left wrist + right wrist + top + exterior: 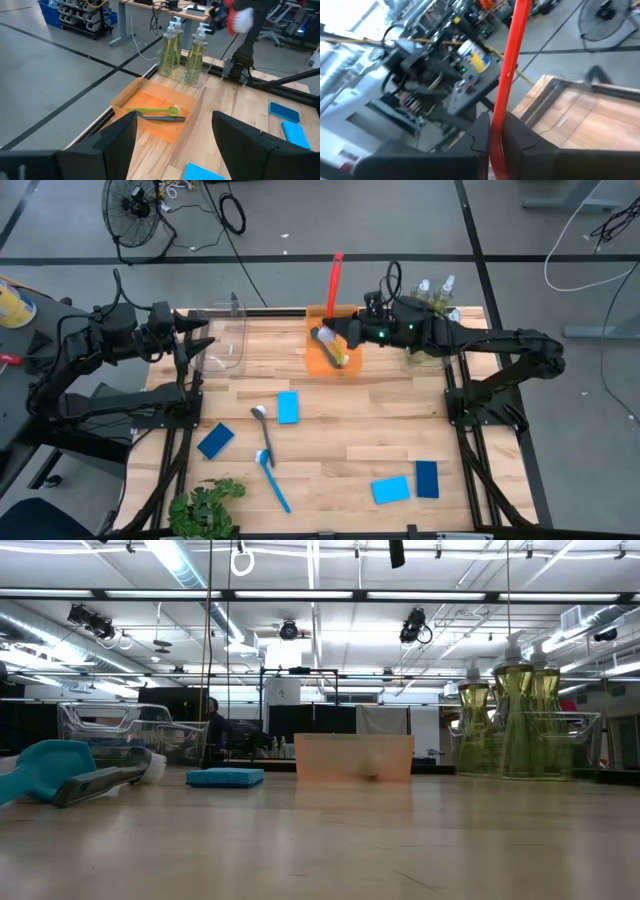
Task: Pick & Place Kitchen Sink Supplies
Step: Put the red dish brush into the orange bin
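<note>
the right gripper hangs over the orange tray at the table's far edge, pinching a red brush by its handle; the right wrist view shows the fingers pressed tight on the red handle, which the overhead view cannot settle. the left wrist view shows a yellow-green brush and a black brush lying in the tray, with two soap bottles just beyond it. the left gripper waits at the far left edge beside a clear bin, fingers spread wide. the middle of the table lies open: a light-blue sponge, a blue brush and a grey-headed brush sit left of centre, a dark-blue sponge nearer the left edge, two more sponges near the front right, a plant at the front left corner
</note>
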{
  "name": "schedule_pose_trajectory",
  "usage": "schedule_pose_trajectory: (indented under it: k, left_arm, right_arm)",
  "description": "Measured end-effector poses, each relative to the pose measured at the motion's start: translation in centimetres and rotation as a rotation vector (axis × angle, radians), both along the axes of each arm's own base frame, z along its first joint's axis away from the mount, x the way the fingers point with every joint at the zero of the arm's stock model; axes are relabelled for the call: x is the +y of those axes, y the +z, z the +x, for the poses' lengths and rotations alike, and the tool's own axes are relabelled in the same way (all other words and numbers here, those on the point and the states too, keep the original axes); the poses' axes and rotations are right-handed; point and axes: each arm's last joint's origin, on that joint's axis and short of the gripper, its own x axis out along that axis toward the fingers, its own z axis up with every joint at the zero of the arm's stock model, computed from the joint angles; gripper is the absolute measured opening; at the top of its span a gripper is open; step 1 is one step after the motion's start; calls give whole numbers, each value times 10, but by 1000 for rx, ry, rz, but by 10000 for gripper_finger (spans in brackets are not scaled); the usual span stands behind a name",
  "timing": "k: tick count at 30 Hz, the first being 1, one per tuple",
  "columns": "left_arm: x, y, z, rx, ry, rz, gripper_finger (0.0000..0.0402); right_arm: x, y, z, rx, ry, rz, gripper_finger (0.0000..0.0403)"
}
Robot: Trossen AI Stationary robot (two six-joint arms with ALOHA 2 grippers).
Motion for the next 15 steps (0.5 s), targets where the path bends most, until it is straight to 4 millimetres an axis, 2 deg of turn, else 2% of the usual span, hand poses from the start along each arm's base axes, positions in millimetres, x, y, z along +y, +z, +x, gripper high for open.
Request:
schedule_pose_trajectory:
  k: [15]
  left_arm:
    - [0,0,0,0,0,0,263]
  right_arm:
    - [-68,-29,-20,295,-219,31,25]
